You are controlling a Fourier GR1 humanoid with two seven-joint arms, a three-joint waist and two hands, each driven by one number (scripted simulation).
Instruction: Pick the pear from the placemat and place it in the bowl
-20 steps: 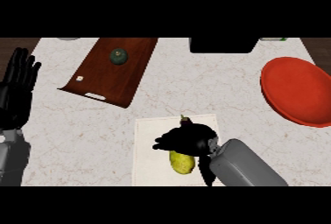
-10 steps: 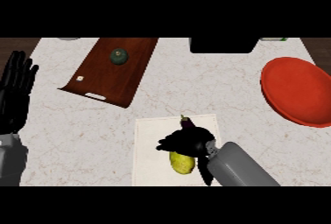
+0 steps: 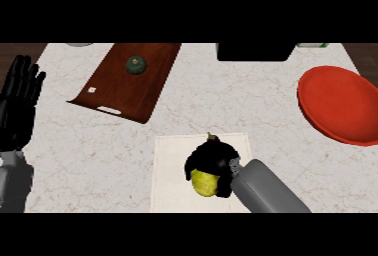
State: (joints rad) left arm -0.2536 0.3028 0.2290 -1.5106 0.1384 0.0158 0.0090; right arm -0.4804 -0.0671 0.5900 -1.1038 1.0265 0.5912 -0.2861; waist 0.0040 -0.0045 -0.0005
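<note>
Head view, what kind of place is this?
Probably a kitchen counter: a white marbled stone countertop holding a red bowl, a dark wooden tray and a white placemat with a yellow pear on it.

Right robot hand point(image 3: 212, 159) curled over yellow pear point(image 3: 204, 183) on white placemat point(image 3: 171, 175), 6 o'clock. Red bowl point(image 3: 341, 106) at 3 o'clock. Left robot hand point(image 3: 19, 100) open, resting at 9 o'clock.

Bright even light, soft shadows (faint under objects), no glare
</note>
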